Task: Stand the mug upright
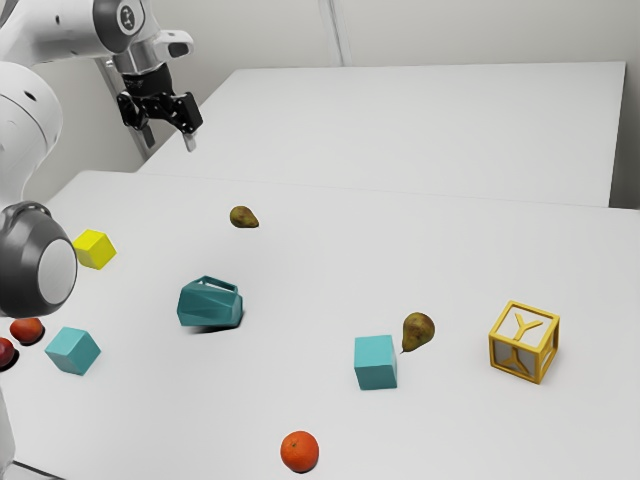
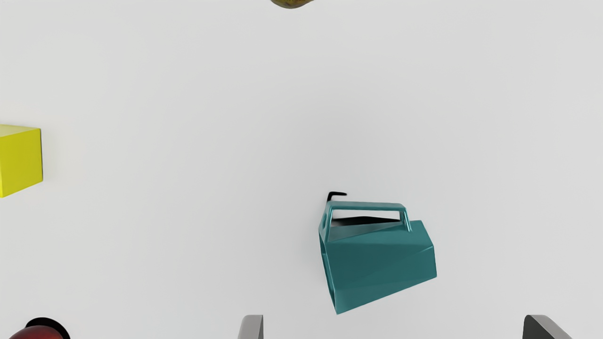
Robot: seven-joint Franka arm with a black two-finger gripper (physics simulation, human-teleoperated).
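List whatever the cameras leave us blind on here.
- Mug's table-facing side: both views, hidden by its body.
- Mug's inside: wrist view, mostly hidden by its wall.
- Pear, yellow cube, red fruit: wrist view, cut off by the picture's edges.

Lab-like room: plain pale walls (image 1: 480, 30), white tables (image 1: 200, 420), mounted robot arm (image 1: 65, 30), loose cubes (image 1: 376, 363).

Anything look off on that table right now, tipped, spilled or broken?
Yes: the teal mug lies on its side on the table, handle raised, when it should stand upright. I see no spill or breakage around it.
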